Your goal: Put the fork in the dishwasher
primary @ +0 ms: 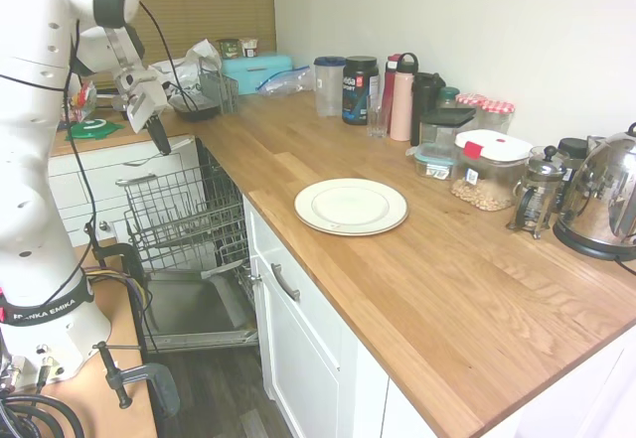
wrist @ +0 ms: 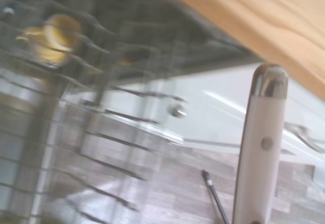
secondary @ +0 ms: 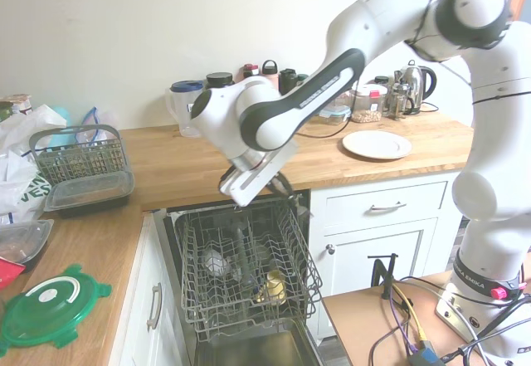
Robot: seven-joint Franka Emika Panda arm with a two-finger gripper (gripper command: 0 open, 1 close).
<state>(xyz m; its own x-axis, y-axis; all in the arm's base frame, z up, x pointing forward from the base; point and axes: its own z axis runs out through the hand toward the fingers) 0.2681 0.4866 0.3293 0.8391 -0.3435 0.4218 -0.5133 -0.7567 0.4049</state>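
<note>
The dishwasher stands open under the wooden counter, its grey wire rack (primary: 184, 210) (secondary: 245, 275) pulled out over the dropped door (primary: 194, 309). My gripper (primary: 159, 138) (secondary: 282, 187) hangs just above the rack's rear edge next to the counter front, with its dark fingers pointing down and close together. The fork's pale handle with a metal end cap (wrist: 263, 148) fills the right of the wrist view, over blurred rack wires. The fork's tines are hard to make out in either exterior view.
A white plate (primary: 351, 206) (secondary: 376, 143) lies on the counter. A yellow item (secondary: 274, 287) and a cup sit in the rack. White drawers (secondary: 373, 208) flank the opening. A cutlery basket (secondary: 79, 154), plastic tubs and a green lid (secondary: 50, 308) occupy the other counter.
</note>
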